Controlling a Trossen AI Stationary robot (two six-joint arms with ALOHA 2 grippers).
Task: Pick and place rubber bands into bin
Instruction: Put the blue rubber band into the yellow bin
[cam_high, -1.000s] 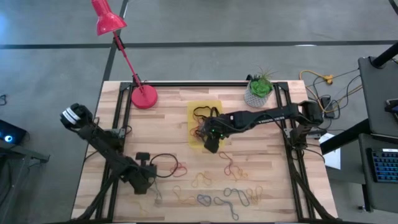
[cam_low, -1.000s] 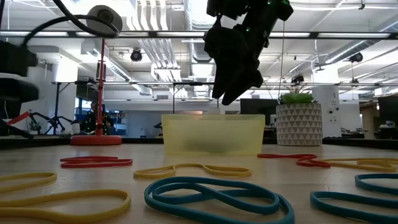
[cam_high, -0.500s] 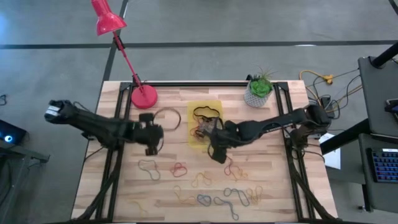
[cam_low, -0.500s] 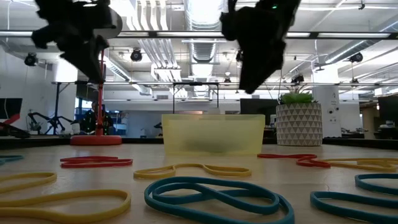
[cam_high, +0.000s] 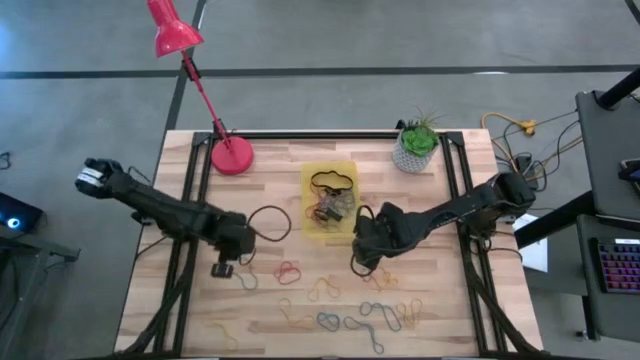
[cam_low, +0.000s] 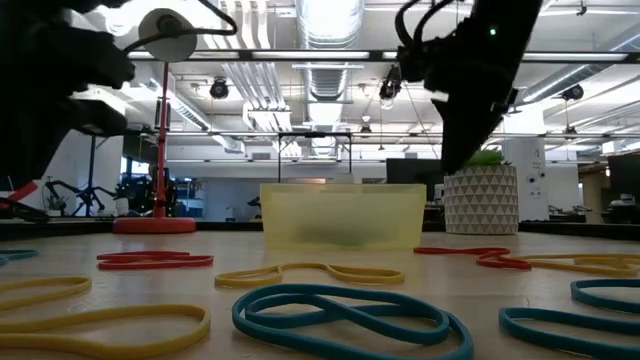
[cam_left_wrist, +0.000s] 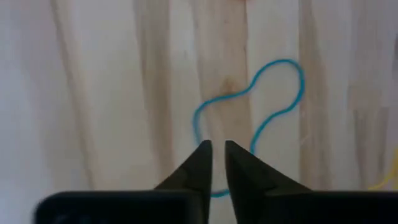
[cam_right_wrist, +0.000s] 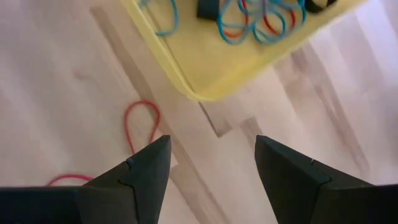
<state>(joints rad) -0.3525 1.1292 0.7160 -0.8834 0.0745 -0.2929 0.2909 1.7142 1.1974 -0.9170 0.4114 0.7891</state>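
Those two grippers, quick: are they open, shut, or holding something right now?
Left gripper: fingers nearly closed, nothing between them, above a blue rubber band.
Right gripper: fingers half open, empty, near the bin.

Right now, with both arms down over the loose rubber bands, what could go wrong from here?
The left gripper is nearly shut above a thin blue band lying flat on the wood; it may close on nothing. The right gripper, open and empty, hangs close to the yellow bin corner and could nudge it. A red band below could get dragged.
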